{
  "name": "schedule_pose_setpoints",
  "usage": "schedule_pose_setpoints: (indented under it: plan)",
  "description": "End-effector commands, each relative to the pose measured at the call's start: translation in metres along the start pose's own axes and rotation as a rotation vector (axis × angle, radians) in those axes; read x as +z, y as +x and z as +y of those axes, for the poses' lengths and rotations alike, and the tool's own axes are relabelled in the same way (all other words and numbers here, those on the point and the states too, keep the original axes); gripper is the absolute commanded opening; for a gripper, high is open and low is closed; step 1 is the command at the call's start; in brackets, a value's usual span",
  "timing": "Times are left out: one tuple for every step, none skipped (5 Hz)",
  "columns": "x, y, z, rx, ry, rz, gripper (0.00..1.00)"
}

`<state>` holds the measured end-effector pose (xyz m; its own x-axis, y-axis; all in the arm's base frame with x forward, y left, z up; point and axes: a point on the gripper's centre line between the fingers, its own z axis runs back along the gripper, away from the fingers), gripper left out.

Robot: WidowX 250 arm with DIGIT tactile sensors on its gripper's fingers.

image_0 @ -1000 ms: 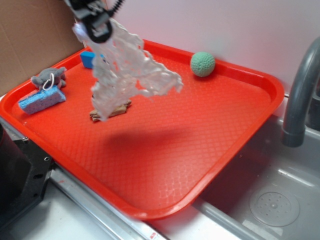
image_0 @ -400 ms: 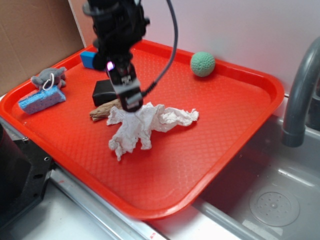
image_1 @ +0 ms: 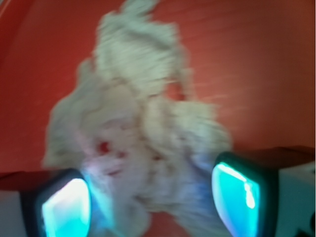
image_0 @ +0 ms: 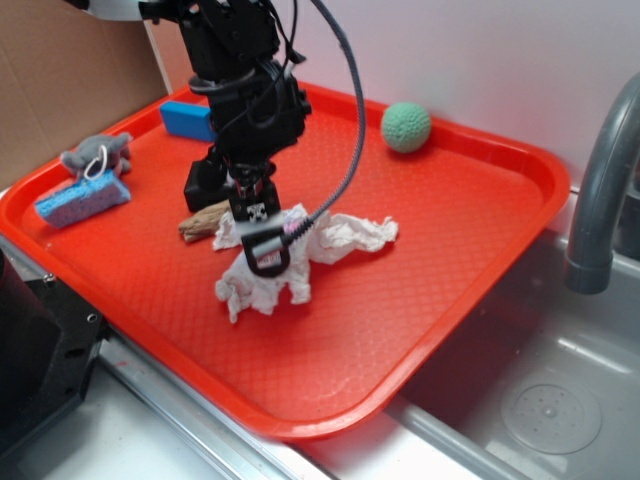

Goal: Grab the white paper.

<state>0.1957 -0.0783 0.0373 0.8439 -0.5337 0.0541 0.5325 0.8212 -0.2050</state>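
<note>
The white paper (image_0: 338, 235) lies crumpled on the red tray (image_0: 470, 260), a little left of the tray's middle. My gripper (image_0: 268, 255) points down onto the middle of the paper. In the wrist view the paper (image_1: 138, 118) fills the space between the two lit teal pads (image_1: 66, 207), which stand wide apart on either side of it. The gripper (image_1: 150, 197) is open around the paper, not closed on it. The wrist view is blurred.
Also on the tray are a black block (image_0: 203, 186), a brown wood piece (image_0: 203, 219), a blue block (image_0: 188, 118), a blue sponge (image_0: 83, 202) with a grey toy (image_0: 97, 155), and a green ball (image_0: 406, 128). A grey faucet (image_0: 600, 180) and sink (image_0: 545, 400) lie to the right.
A second ago the paper hung in the air from the raised gripper. It then dropped onto the tray, and the gripper has come down over its middle with the jaws apart.
</note>
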Motion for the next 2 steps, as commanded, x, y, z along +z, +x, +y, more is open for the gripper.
schedule_pose_setpoints:
  plan:
    - [-0.008,0.002,-0.038,-0.071,0.084,0.016,1.0]
    - [-0.018,0.006,-0.026,-0.015,0.117,0.033,0.58]
